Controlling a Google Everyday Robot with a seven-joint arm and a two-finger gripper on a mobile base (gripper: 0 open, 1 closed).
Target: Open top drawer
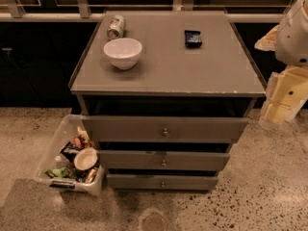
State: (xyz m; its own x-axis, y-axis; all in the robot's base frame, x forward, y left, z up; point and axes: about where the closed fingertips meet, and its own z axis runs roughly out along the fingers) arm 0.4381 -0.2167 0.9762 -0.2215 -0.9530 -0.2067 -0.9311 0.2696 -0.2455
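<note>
Nearest me: speckled floor (250, 196), then the cabinet (168, 66) standing on it, three grey fronts stacked.

Top drawer (125, 128) is the widest front, just under the cabinet top, with its knob (165, 132) at centre. There's a dark gap between its upper edge and the top slab. It may sit slightly proud, but I can't tell how far, so I'm treating it as not opened.

Gripper (283, 100) hangs at the far right of the scene, beside the cabinet's right edge, well apart from the knob and touching nothing. The jaws are wide apart.

Step as I read it: approach, no grasp yet.

Next move calls for:
- bringing the gripper left and round to the near face, level with the knob
- jaws straddling the knob, then closing
- a straight pull toward the near side, with no sideways load

Drawer front's long axis runs left-right, and its face points near, toward me. Travel should be near-far.

Bin (60, 137) on the floor at the left, plus bowl (122, 52), can (116, 27) and dark packet (193, 38) on top: all off my path.
</note>
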